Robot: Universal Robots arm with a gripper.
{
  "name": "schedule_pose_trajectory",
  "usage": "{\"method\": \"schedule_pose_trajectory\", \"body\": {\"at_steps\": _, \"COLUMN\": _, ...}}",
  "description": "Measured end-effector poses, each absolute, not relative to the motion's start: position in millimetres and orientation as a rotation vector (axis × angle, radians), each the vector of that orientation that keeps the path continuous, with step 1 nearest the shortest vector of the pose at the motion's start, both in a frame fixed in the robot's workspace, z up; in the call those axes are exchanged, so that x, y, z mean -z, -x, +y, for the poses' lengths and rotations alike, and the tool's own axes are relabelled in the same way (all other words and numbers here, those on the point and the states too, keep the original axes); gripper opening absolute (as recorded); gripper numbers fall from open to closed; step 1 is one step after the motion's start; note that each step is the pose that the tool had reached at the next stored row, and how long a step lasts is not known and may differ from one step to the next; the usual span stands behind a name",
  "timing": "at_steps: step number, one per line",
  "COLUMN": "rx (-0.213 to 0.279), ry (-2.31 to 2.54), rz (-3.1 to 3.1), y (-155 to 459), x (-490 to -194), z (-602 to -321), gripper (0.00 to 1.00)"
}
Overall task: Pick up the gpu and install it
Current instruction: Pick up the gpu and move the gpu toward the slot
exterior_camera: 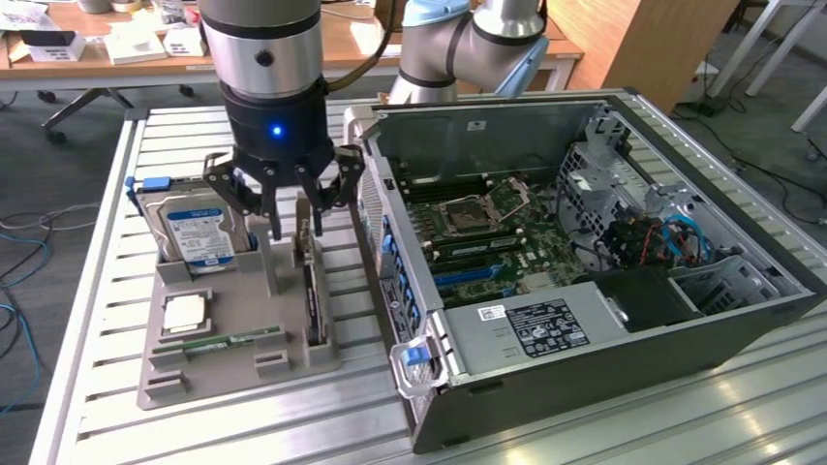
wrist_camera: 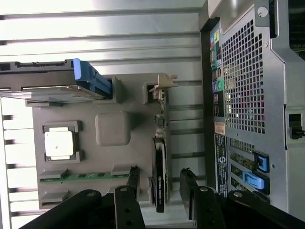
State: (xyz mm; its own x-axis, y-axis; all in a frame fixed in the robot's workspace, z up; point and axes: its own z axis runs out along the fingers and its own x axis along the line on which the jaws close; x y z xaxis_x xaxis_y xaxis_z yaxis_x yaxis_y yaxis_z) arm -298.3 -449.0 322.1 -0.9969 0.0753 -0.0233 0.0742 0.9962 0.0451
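Note:
The gpu [exterior_camera: 313, 302] is a thin dark card standing on its edge in a slot of the grey holder tray [exterior_camera: 232, 380], close to the computer case. In the wrist view the gpu [wrist_camera: 160, 177] shows its black cooler edge, with the silver end bracket [wrist_camera: 162, 91] at its far end. My gripper [exterior_camera: 296, 221] hangs just above the card's bracket end. It is open, and its fingers [wrist_camera: 134, 187] straddle the card with a gap on each side, touching nothing.
The open computer case [exterior_camera: 582, 242] lies on its side at the exterior view's right, motherboard exposed. The tray also holds a silver hard drive with a blue label [exterior_camera: 200, 231], a processor chip [exterior_camera: 185, 312] and a green memory stick [exterior_camera: 220, 341]. All rests on a slatted metal table [exterior_camera: 104, 291].

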Motion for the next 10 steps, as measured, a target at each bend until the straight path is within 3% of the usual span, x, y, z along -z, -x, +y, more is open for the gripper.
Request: {"method": "schedule_pose_trajectory", "body": {"at_steps": 10, "rx": -0.069, "ry": -0.117, "rz": 3.114, "y": 298.3, "x": -315.9, "z": -449.0, "gripper": 0.47}}
